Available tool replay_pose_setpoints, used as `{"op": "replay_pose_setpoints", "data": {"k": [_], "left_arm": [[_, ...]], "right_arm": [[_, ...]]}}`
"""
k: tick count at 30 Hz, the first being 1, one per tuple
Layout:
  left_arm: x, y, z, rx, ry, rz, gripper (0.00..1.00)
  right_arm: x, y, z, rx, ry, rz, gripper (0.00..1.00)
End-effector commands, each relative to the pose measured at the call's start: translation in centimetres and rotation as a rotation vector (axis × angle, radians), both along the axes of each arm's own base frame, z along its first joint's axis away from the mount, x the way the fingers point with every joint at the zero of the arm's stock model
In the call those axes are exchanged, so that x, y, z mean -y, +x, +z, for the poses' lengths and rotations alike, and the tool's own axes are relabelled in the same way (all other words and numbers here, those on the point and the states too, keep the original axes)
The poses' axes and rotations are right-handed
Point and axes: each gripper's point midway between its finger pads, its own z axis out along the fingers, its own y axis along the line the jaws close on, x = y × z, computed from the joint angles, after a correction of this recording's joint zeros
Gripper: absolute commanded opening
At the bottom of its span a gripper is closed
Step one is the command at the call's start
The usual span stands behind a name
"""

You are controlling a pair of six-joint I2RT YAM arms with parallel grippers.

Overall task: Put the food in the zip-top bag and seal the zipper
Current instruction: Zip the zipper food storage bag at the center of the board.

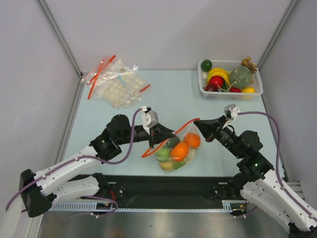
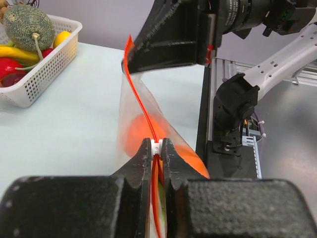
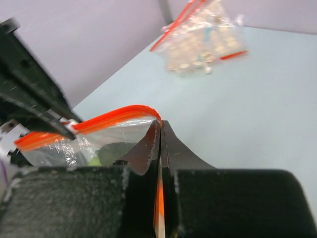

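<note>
The clear zip-top bag [image 1: 190, 157] hangs between my two grippers near the table's front middle. Inside it sits the food [image 1: 180, 150]: oranges, green pieces and a yellow piece. Its zipper [image 1: 184, 124] stretches as a red-orange strip from one gripper to the other. My left gripper [image 1: 167, 136] is shut on the zipper's white slider [image 2: 158, 145], with the strip running between its fingers. My right gripper [image 1: 197, 121] is shut on the bag's top edge at the strip's right end [image 3: 161, 124]. In the right wrist view the strip [image 3: 99, 119] arches toward the left gripper.
A white basket [image 1: 257, 87] holding more toy fruit and vegetables stands at the back right. Crinkled disc-dotted bags with red strips [image 1: 116, 84] lie at the back left. Grey walls enclose the table on three sides.
</note>
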Motion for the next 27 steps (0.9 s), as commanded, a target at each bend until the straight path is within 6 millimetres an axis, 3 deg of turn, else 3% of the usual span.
{"op": "replay_pose_setpoints", "data": {"k": [1, 9, 15, 22, 27], "left_arm": [[-0.1, -0.7, 3.1, 0.045, -0.053, -0.03, 0.02], [-0.2, 0.6, 2.3, 0.025, -0.02, 0.04, 0.02], [-0.2, 0.9, 2.1, 0.022, -0.011, 0.052, 0.02], [-0.4, 1.7, 1.6, 0.003, 0.01, 0.103, 0.02], [-1.3, 4.3, 0.4, -0.037, 0.046, 0.261, 0.05]], "right_arm": [[6.4, 3.9, 1.7, -0.008, 0.135, -0.387, 0.0], [13.4, 5.2, -0.4, -0.104, 0.275, -0.753, 0.0], [17.5, 4.4, -2.0, -0.15, 0.37, -0.948, 0.0], [19.3, 3.9, -2.6, -0.173, 0.415, -1.033, 0.0], [19.3, 4.1, -2.9, -0.18, 0.399, -1.043, 0.0]]}}
